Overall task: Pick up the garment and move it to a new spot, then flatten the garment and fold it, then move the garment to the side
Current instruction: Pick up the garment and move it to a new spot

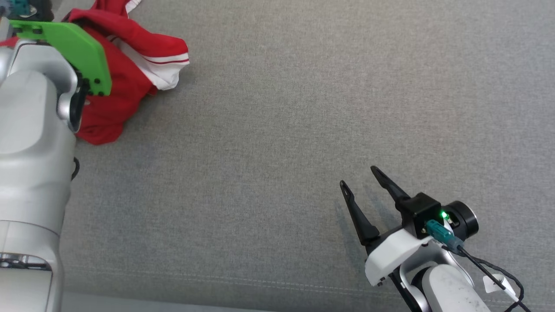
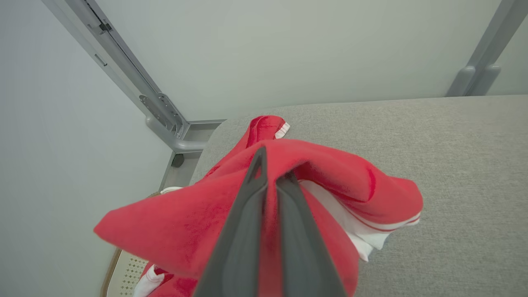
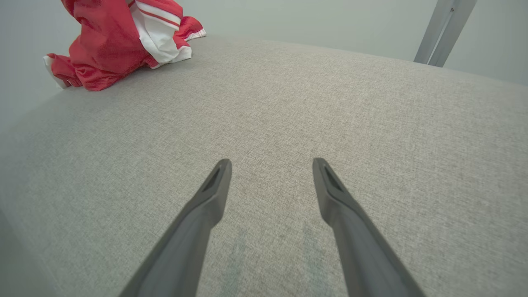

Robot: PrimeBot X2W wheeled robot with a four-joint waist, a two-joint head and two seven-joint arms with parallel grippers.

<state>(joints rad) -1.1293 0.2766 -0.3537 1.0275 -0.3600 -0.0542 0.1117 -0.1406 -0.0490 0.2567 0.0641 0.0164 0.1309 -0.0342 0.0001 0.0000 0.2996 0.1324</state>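
Grey surface point(image 1: 303, 108), red garment point(image 1: 143, 41) at its corner

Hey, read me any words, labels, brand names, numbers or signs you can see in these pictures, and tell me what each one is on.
No text can be read in these pictures.
On the red and white garment: stripes, no lettering or logo on the parts that show.
On the white tag on the cable behind the right gripper: too small to tell whether anything is printed.
On the green plate on the left arm: nothing printed.
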